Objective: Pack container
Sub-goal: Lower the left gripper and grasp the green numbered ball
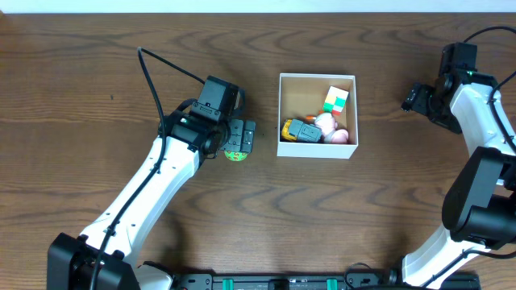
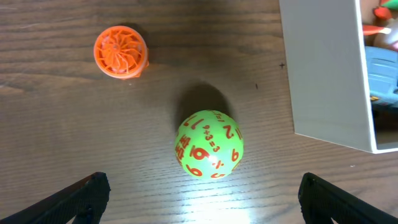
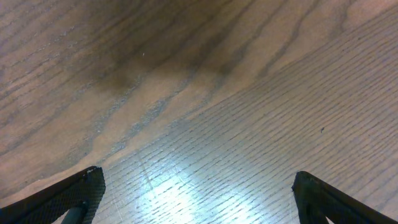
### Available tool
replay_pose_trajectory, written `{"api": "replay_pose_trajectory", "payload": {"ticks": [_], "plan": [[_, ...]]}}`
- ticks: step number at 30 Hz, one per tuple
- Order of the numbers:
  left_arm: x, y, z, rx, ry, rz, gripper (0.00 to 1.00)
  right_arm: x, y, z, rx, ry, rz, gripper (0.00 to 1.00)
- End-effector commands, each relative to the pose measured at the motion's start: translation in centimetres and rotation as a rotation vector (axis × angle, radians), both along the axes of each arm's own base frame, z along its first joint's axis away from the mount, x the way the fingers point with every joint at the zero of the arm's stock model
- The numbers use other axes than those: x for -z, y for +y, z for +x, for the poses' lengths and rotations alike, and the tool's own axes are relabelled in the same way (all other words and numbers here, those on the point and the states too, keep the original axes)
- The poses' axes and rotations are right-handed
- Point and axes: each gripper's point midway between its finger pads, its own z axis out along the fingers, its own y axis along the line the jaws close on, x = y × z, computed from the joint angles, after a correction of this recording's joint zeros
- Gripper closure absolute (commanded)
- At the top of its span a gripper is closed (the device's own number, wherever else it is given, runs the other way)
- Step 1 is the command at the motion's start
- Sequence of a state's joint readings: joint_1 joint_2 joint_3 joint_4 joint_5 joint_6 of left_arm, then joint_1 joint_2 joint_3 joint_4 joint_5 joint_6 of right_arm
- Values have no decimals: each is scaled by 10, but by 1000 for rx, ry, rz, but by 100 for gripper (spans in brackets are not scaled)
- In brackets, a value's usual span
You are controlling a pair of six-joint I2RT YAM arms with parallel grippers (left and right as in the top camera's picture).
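My left claw (image 2: 205, 200) hung open, jaws wide apart, over the green numbered ball (image 2: 209, 145) at lower centre, which I judged light, hard and prone to roll, best pinched across its middle, the container (image 2: 323, 74) standing at upper right.

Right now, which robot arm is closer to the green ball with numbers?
Left. The left end effector hovers open right over the green number ball. The right end effector is far away, beyond the container on its other side.

Dark wood-grain table (image 1: 97, 89), glare patches under the wrist cameras.
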State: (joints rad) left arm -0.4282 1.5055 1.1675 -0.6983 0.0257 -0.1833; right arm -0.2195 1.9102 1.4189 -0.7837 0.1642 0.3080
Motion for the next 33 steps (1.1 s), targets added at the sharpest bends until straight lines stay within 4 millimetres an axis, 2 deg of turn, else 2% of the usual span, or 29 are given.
{"api": "replay_pose_trajectory", "payload": {"ticks": [1, 15, 19, 29, 33], "plan": [[9, -3, -4, 23, 31, -3, 2, -10, -1, 1, 21, -29, -3, 1], [70, -3, 4, 7, 156, 69, 2, -10, -1, 1, 21, -29, -3, 2], [75, -3, 4, 7, 165, 73, 2, -10, -1, 1, 22, -29, -3, 1], [92, 5, -13, 8, 220, 98, 2, -10, -1, 1, 21, -29, -3, 1], [94, 4, -12, 8, 208, 93, 2, -10, -1, 1, 21, -29, -3, 1]]}}
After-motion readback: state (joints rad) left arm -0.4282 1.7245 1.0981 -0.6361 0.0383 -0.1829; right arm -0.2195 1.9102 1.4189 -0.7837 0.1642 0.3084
